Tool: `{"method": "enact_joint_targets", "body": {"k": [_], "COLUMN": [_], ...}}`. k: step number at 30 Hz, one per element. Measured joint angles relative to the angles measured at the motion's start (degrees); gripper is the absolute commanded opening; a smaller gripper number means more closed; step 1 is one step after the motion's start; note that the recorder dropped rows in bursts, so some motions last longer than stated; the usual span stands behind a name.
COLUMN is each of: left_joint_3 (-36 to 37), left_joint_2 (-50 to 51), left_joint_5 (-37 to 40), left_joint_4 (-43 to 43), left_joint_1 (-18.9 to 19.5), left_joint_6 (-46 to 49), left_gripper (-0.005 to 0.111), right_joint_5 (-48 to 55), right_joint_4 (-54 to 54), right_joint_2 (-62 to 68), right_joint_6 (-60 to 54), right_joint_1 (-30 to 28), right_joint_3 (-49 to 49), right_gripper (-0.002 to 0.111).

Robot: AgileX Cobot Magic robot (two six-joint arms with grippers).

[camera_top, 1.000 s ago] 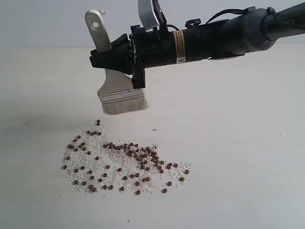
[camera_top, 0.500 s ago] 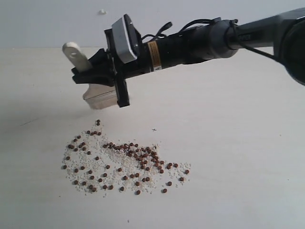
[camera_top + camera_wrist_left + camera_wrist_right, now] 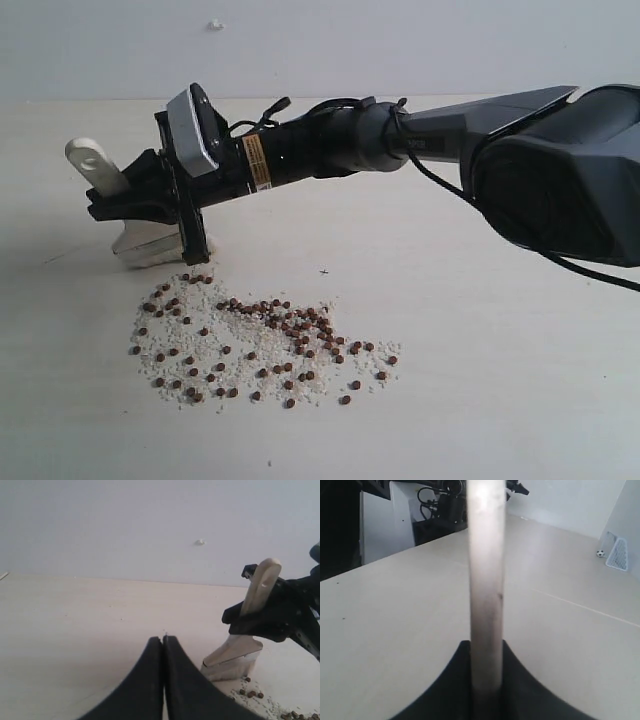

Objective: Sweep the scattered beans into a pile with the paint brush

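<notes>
The beans (image 3: pixel 260 340) lie scattered in a broad patch with whitish grains on the pale table (image 3: pixel 480 330). My right gripper (image 3: pixel 125 200) is shut on the wooden handle of the paint brush (image 3: pixel 92 164), reaching across to the left. The brush is tilted, and its head is down at the table by the far left edge of the scatter. In the left wrist view the paint brush (image 3: pixel 260 587) stands beside the beans (image 3: pixel 250 692), with my left gripper (image 3: pixel 163 639) shut and empty, apart from both. The right wrist view shows the handle (image 3: pixel 486 580) between the fingers of the right gripper (image 3: pixel 486 647).
A small black mark (image 3: pixel 323 271) sits on the table just behind the scatter. A plain wall (image 3: pixel 400 40) rises behind the table. In the right wrist view, dark equipment (image 3: pixel 420 510) and a small net (image 3: pixel 618 554) stand beyond the table's edges.
My right arm has swung the brush leftward and down, from hanging above the beans to the table at the scatter's far left edge, tilting it. The beans have not moved.
</notes>
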Motion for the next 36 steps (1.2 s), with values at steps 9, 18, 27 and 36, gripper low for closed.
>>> {"method": "enact_joint_targets", "body": {"k": [9, 18, 27, 36], "left_joint_3": [0.00, 0.00, 0.00, 0.00], "left_joint_2": [0.00, 0.00, 0.00, 0.00], "left_joint_5": [0.00, 0.00, 0.00, 0.00], "left_joint_4": [0.00, 0.00, 0.00, 0.00], "left_joint_1": [0.00, 0.00, 0.00, 0.00], "left_joint_6": [0.00, 0.00, 0.00, 0.00], "left_gripper": [0.000, 0.000, 0.000, 0.000], "right_joint_5": [-0.42, -0.42, 0.17, 0.06], "right_joint_4": [-6.26, -8.93, -15.11, -11.53], "right_joint_2": [0.36, -0.02, -6.19, -10.77], "right_joint_6": [16.07, 35.04, 37.85, 29.42], "right_joint_1": [0.00, 0.00, 0.00, 0.00], "right_joint_3": [-0.72, -0.72, -0.72, -0.72], "right_gripper": [0.000, 0.000, 0.000, 0.000]}}
